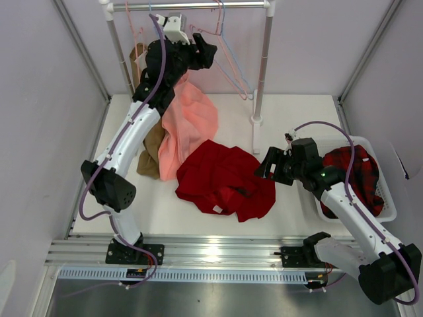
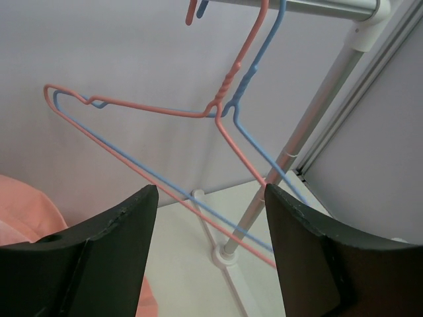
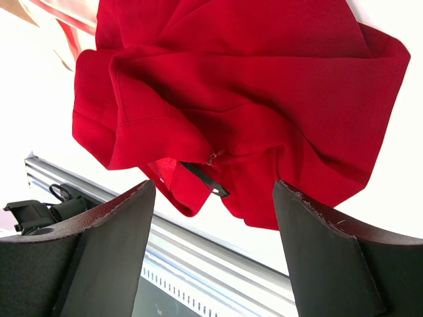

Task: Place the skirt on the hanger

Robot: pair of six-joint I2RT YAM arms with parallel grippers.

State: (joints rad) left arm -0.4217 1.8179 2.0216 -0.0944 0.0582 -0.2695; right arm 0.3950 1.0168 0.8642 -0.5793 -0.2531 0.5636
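Red skirt [image 1: 225, 178] lies before the open, empty right gripper [image 3: 215, 191]; the left gripper [image 2: 211, 198], likewise open and empty, faces the hanger [image 2: 227, 82].

Readable text: none could be made out in any of the three views.
Label on the skirt [image 1: 225, 178]: a small white label [image 1: 217, 209] lay at the near edge of the cloth, too small in the top view for any print to be read.
Tab on the skirt: in the right wrist view a dark tab [image 3: 210, 180] sat beside the zip pull, and its face showed no lettering.
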